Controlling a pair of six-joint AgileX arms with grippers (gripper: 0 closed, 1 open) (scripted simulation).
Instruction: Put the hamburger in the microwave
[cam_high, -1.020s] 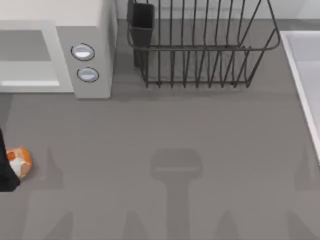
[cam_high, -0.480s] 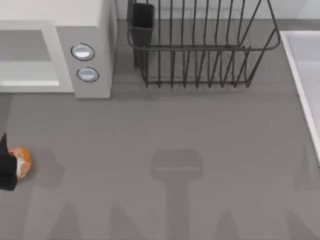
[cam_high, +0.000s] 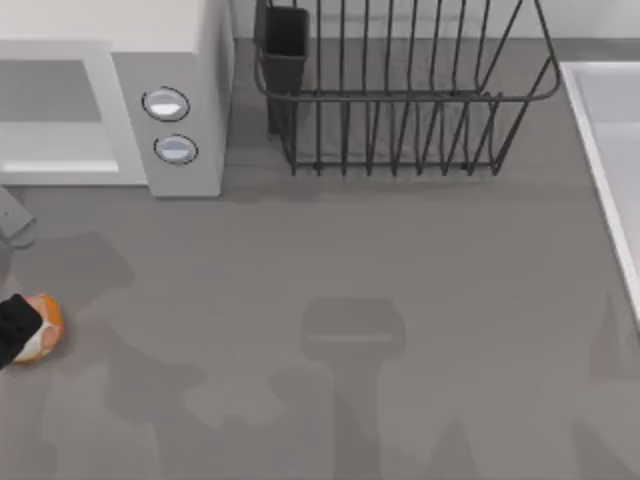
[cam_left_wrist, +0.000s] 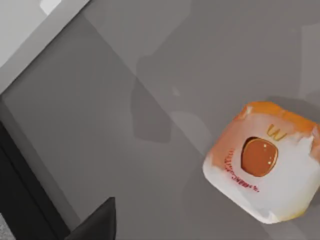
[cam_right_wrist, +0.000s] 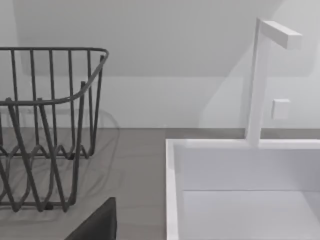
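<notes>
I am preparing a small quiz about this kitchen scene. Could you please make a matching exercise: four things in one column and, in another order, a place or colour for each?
Things:
1. hamburger
2. microwave
3. dish rack
4. sink

Descriptions:
A. black wire, at the back of the table, middle
B. orange and white, on the table near the left edge
C. white basin at the right edge
D. white box with two silver knobs, back left

Pairs: 1-B, 2-D, 3-A, 4-C
</notes>
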